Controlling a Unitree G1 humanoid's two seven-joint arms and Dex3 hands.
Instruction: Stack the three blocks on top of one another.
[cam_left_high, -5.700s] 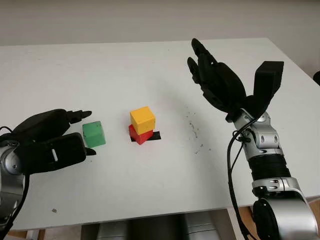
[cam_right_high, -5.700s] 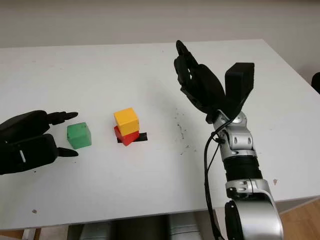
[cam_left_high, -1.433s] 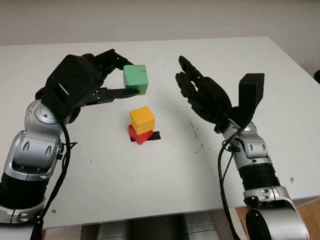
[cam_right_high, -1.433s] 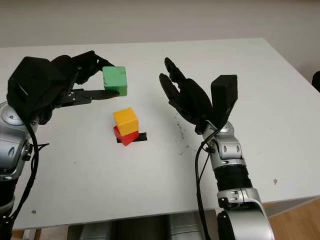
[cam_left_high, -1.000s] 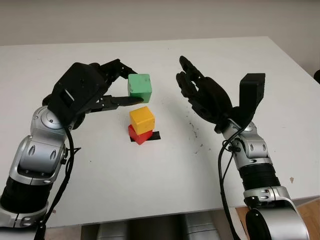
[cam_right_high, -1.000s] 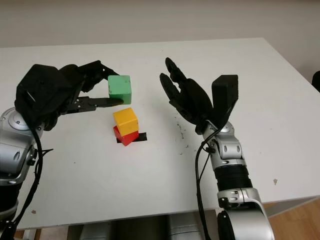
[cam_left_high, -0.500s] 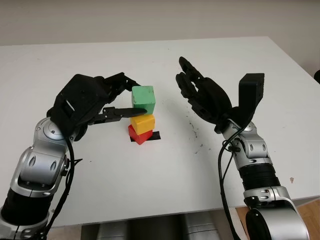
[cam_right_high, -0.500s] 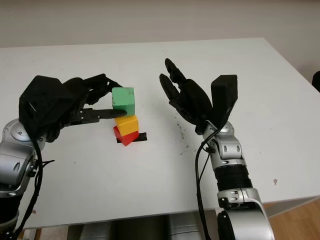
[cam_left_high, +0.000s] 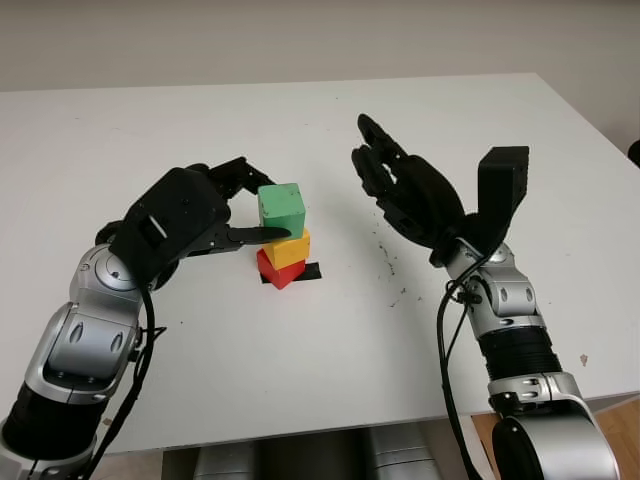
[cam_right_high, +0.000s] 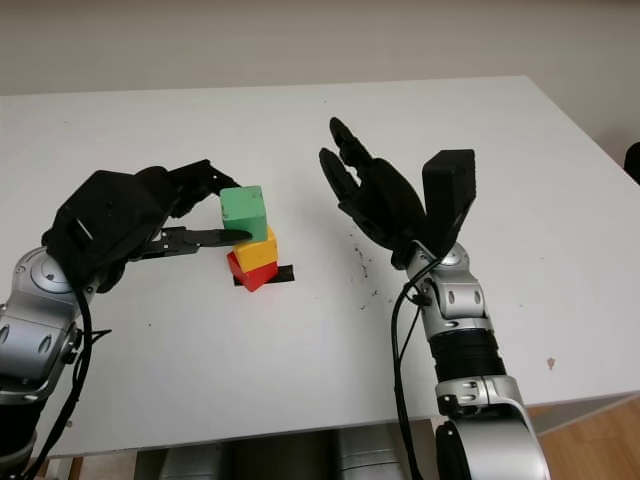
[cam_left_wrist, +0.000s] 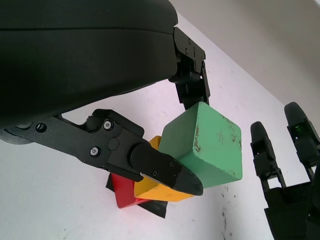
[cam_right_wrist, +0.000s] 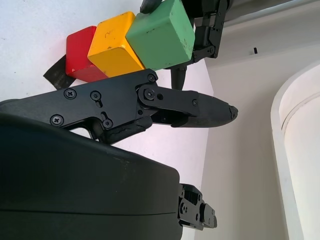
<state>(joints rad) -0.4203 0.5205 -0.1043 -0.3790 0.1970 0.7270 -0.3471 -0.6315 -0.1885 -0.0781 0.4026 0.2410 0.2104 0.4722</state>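
A red block (cam_left_high: 271, 270) sits on a black tape mark (cam_left_high: 305, 272) at the table's middle, with a yellow block (cam_left_high: 290, 250) on top of it. A green block (cam_left_high: 281, 207) sits on the yellow one, tilted a little, and my left hand (cam_left_high: 252, 205) is shut on it from the left. In the left wrist view the green block (cam_left_wrist: 204, 145) is pinched between two black fingers (cam_left_wrist: 160, 170). My right hand (cam_left_high: 405, 190) hangs open in the air to the right of the stack, palm toward it.
The white table (cam_left_high: 330, 340) stretches around the stack. Small dark specks (cam_left_high: 388, 262) lie to the right of the tape mark. The table's front edge runs close below both arms.
My left hand has lifted the green block and carried it right, onto the yellow block. The right hand has moved a little left and down.
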